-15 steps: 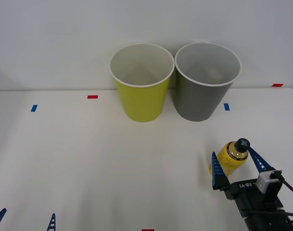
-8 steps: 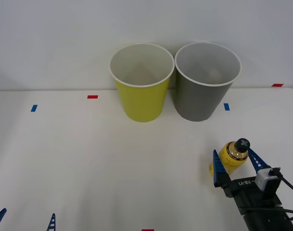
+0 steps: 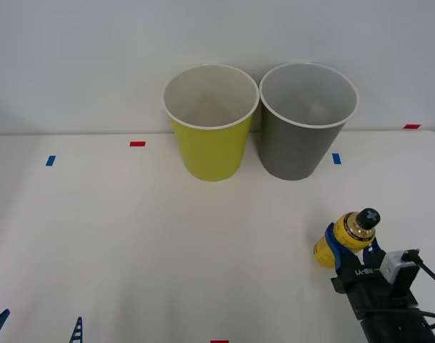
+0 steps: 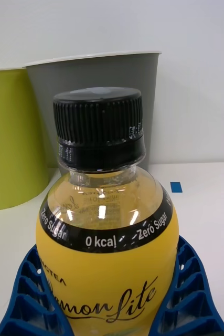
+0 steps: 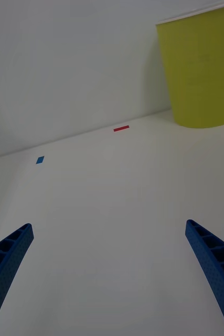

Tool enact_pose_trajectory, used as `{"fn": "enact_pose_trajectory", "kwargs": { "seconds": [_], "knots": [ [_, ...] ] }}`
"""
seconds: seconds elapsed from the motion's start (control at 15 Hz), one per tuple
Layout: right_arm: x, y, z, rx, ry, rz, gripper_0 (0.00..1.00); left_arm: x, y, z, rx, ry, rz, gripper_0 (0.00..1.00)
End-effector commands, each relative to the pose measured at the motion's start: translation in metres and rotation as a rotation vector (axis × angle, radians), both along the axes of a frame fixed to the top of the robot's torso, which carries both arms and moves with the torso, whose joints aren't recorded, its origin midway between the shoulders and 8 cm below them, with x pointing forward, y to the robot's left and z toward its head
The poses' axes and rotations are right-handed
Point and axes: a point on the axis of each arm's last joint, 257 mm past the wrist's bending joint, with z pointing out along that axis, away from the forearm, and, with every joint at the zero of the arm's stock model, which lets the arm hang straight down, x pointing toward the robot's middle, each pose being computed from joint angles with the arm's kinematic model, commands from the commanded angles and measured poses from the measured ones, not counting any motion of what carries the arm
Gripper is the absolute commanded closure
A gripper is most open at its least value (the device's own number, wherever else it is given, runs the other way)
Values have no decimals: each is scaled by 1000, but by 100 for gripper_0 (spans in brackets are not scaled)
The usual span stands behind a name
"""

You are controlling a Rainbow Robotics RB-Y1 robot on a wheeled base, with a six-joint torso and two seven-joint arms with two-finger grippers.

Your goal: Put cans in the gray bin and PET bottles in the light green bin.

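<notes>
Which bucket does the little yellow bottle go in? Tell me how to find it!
At the back of the white table, against the wall, two tall round bins stand side by side. Pick the light green bin, left of the gray bin and farther from the PET bottle in the right gripper. It alone is yellow-green.

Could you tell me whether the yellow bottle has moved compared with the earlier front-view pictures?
Yes. The PET bottle has tipped to the right, its cap now farther right of the gray bin, as the right pincer closed on it.
</notes>
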Motion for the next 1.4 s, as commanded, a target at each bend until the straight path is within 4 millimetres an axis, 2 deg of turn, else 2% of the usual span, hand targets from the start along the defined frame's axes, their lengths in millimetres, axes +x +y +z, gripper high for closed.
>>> {"fn": "enact_pose_trajectory", "kwargs": {
  "seconds": [0.07,0.27,0.53,0.8,1.07,1.27,1.4],
  "knots": [
    [0,2,2,-3,28,5,89,0,0,0,0,0,0,0],
    [-4,14,29,-7,102,25,89,0,0,0,0,0,0,0],
    [2,28,72,-7,36,95,91,0,0,0,0,0,0,0],
    [14,58,109,-10,70,164,93,0,0,0,0,0,0,0],
    [43,102,152,90,73,262,93,0,0,0,0,0,0,0],
    [65,122,174,116,90,257,95,0,0,0,0,0,0,0],
    [69,134,186,148,100,259,96,0,0,0,0,0,0,0]
  ]
}}
